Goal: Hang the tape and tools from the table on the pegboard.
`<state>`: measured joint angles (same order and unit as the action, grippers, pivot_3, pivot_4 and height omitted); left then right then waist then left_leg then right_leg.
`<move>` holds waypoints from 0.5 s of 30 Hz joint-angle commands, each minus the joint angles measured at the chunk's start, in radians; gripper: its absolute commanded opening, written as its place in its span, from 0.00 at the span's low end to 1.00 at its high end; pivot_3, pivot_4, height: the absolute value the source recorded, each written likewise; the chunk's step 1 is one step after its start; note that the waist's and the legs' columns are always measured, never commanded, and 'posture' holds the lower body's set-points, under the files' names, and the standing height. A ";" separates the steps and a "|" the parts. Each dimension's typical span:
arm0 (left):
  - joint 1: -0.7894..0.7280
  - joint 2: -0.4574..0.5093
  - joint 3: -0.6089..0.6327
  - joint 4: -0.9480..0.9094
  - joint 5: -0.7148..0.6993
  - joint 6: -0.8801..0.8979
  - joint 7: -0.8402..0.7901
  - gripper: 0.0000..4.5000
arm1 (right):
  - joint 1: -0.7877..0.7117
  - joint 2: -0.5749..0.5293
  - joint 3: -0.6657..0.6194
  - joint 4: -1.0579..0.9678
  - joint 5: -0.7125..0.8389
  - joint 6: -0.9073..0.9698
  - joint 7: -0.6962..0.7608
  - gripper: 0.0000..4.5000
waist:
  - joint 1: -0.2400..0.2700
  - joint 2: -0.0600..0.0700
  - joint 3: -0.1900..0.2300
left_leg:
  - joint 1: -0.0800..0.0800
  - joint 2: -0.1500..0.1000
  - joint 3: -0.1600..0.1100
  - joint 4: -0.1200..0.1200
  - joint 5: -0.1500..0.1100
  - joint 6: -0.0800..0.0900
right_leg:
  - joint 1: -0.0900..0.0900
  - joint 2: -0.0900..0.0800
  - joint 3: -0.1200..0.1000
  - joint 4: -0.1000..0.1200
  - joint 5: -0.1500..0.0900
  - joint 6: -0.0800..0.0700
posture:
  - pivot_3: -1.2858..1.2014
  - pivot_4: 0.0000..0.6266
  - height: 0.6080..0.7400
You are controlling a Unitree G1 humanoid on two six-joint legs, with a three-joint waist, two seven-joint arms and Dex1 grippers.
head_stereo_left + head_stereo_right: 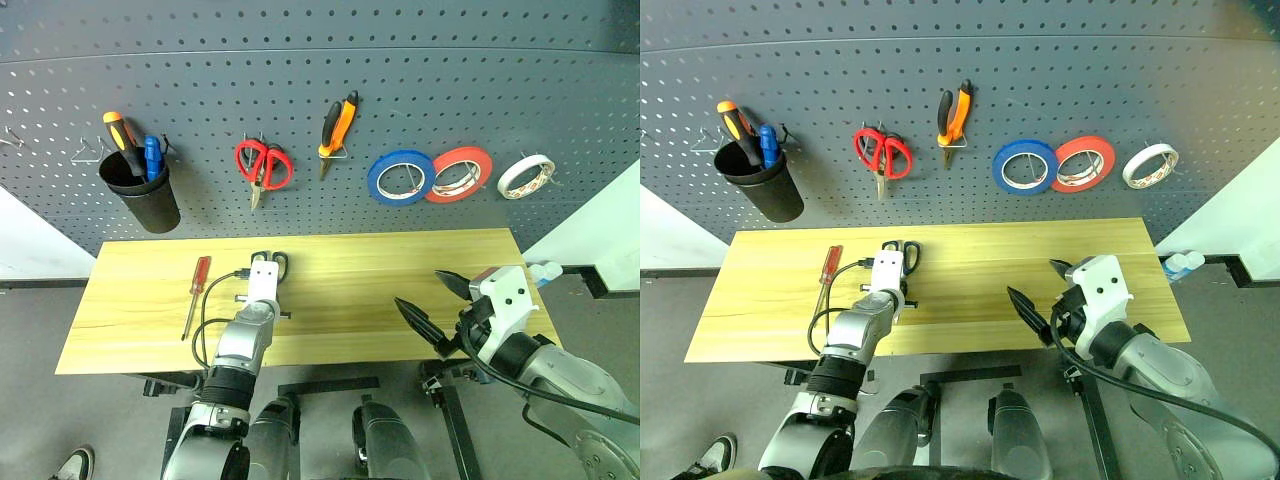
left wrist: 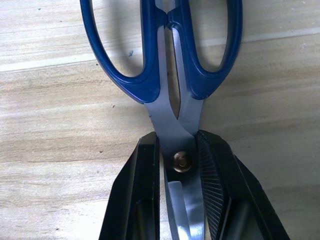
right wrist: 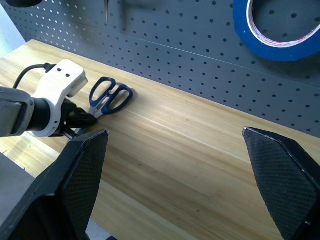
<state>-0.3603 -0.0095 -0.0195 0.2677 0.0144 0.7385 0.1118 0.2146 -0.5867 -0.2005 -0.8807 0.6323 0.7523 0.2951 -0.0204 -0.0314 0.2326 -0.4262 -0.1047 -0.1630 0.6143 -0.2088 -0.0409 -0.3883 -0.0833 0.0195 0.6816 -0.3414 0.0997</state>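
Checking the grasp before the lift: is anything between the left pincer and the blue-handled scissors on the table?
Nothing visible. The left pincer is already shut on the scissors at the pivot, its fingers against both sides of the blades, on the table.

Even bright light, sharp pics, soft shadows.

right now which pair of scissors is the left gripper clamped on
The blue-handled scissors lying on the table; the left gripper is shut at their pivot. The red-handled pair hangs on the pegboard.
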 commanded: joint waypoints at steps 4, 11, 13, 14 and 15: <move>0.064 0.024 -0.033 -0.007 0.024 0.025 -0.026 0.16 | -0.007 0.010 0.001 -0.027 -0.006 -0.025 0.003 1.00 | 0.001 0.000 0.000 | 0.000 0.000 0.000 0.000 0.000 0.000 | 0.000 0.000 0.000 0.000 0.000 0.000 | 0.47 0.41 0.81; 0.090 0.041 -0.079 -0.063 0.043 -0.010 -0.060 0.16 | -0.006 0.014 -0.034 -0.030 0.053 -0.037 0.045 1.00 | 0.003 0.000 0.001 | 0.000 0.000 0.000 -0.001 0.000 0.000 | 0.000 -0.001 0.000 -0.001 0.000 0.000 | 0.47 0.41 0.81; 0.099 0.049 -0.099 -0.084 0.053 -0.023 -0.072 0.16 | -0.011 0.012 -0.055 -0.029 0.079 -0.041 0.058 1.00 | 0.002 0.000 0.001 | 0.000 0.000 0.000 -0.001 0.000 0.000 | 0.000 -0.001 0.000 -0.001 0.000 0.000 | 0.47 0.41 0.81; 0.102 0.051 -0.104 -0.092 0.056 -0.028 -0.077 0.16 | -0.013 0.010 -0.066 -0.028 0.092 -0.043 0.064 1.00 | 0.003 0.000 0.001 | 0.000 0.000 0.000 -0.001 0.000 0.000 | 0.000 -0.001 0.000 -0.001 0.000 0.000 | 0.47 0.41 0.81; 0.105 0.055 -0.113 -0.103 0.060 -0.036 -0.083 0.16 | -0.018 0.009 -0.081 -0.028 0.110 -0.046 0.068 1.00 | 0.003 0.000 0.002 | -0.001 0.000 0.000 -0.001 0.000 0.000 | -0.001 -0.001 0.000 -0.001 0.000 0.000 | 0.47 0.41 0.81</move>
<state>-0.2780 0.0403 -0.1070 0.1774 0.0577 0.7063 0.0420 0.2062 -0.5798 -0.2375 -0.8803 0.7006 0.7329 0.3504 -0.0173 -0.0313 0.2344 -0.4269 -0.1049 -0.1630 0.6136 -0.2090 -0.0405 -0.3888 -0.0840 0.0196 0.6808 -0.3414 0.0997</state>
